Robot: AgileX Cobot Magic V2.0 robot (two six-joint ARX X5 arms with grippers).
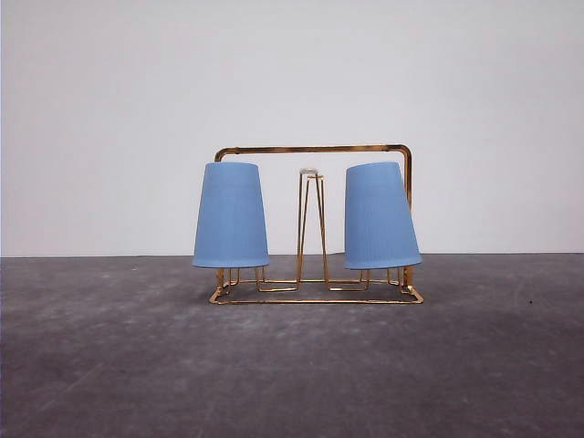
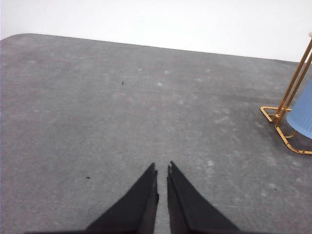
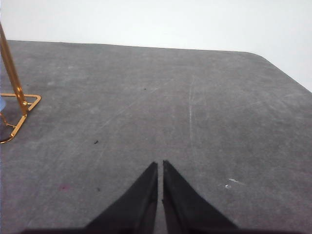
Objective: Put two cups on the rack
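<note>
The gold wire rack point(image 1: 313, 149) stands mid-table in the front view. Two light blue ribbed cups hang upside down on its outer prongs: one on the left point(image 1: 231, 215), one on the right point(image 1: 379, 215), the right one tilted slightly. The middle white-tipped prong pair point(image 1: 310, 172) is bare. My left gripper point(image 2: 162, 168) is shut over bare table, with a rack corner point(image 2: 273, 113) and a cup's edge point(image 2: 303, 114) off to its side. My right gripper point(image 3: 160, 164) is also shut and holds nothing, well apart from the rack's base corner point(image 3: 22, 105).
The grey table point(image 1: 292, 365) runs to a white wall behind. Its rounded far corners show in both wrist views. Small dark specks dot the surface.
</note>
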